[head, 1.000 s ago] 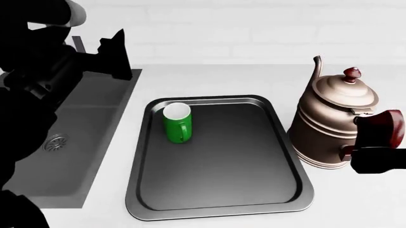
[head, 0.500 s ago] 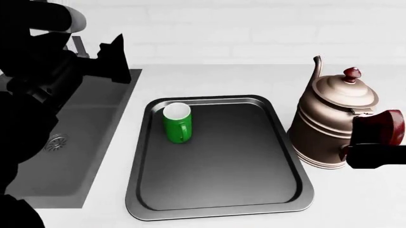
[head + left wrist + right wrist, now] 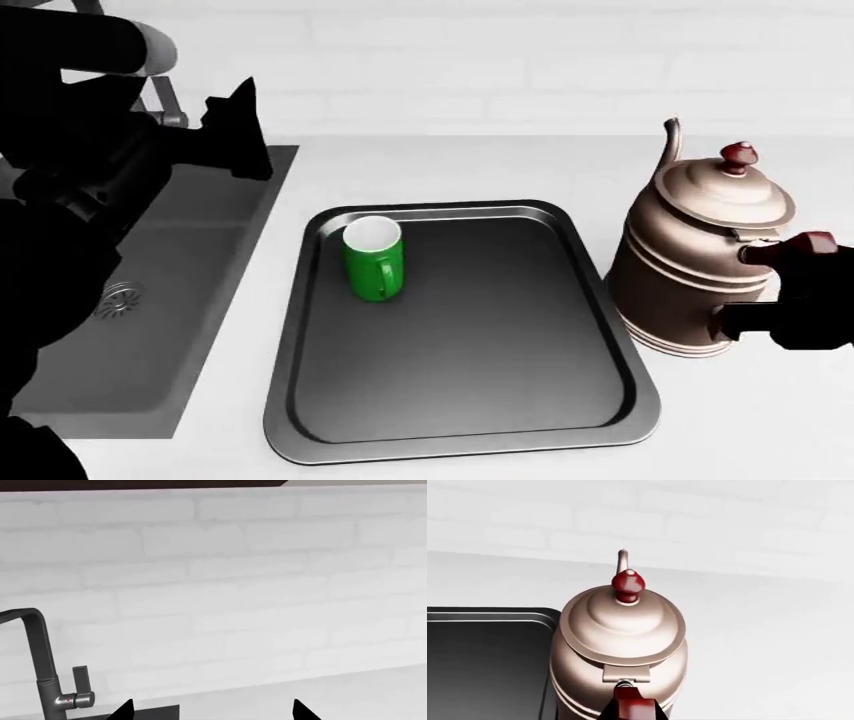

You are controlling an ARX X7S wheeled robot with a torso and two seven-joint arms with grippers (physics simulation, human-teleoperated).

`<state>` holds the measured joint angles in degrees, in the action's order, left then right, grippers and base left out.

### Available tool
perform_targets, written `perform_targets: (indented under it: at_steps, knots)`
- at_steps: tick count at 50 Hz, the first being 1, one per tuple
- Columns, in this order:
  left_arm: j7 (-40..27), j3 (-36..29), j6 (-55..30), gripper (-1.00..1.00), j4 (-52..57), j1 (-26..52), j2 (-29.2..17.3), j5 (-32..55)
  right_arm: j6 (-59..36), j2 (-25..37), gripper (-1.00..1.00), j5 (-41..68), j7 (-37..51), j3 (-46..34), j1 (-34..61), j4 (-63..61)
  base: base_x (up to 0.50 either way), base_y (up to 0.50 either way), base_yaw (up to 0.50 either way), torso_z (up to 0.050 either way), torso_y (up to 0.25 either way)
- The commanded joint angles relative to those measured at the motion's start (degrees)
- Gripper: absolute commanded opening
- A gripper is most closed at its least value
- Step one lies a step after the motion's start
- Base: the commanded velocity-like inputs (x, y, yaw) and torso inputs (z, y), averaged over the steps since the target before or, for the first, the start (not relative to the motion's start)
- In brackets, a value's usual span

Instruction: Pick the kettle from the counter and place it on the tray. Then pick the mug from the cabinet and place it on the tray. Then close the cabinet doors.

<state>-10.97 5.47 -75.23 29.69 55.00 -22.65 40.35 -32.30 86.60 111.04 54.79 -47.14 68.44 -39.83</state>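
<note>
Head view shows the tall copper-bronze ridged kettle (image 3: 701,270) standing upright on the smooth white desk (image 3: 441,165), just beside the right rim of the flat dark grey metal tray (image 3: 461,435) and off it. The small bright green mug (image 3: 372,259) stands in the tray's far left corner, leaving most of the tray floor bare. The right end effector (image 3: 787,325) sits at the kettle's dark red handle (image 3: 790,247), pinching it. The left end effector (image 3: 210,711) is spread, raised over the dark grey sink (image 3: 147,330) near the dark faucet (image 3: 47,675).
</note>
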Motion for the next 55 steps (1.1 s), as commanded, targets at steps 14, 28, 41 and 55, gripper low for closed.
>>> perform_targets:
  at_steps: [14,28,41,55]
  knots:
    - [-0.7,0.5,0.1,1.0,-0.1,0.0,-0.3,0.9,-8.0,-1.6,-1.0,3.0,5.3,6.9,8.7,2.3,0.0,0.0,0.0,0.0,0.0]
    - [-1.0,0.8,0.1,1.0,-0.2,0.1,-0.7,1.4,-17.3,-5.1,-1.0,8.7,10.9,11.4,17.8,4.8,0.0,0.0,0.0,0.0,0.001]
    - [-1.3,1.2,0.3,1.0,-0.2,0.1,-1.0,1.9,-24.3,-11.3,-1.0,14.1,16.4,12.6,27.0,7.2,0.0,0.0,0.0,0.0,0.001]
    - [-1.6,1.9,0.4,1.0,-0.1,-0.2,-1.6,2.4,-25.1,-20.1,-1.0,16.3,20.0,10.6,31.8,7.0,0.0,0.0,0.0,0.001,0.001]
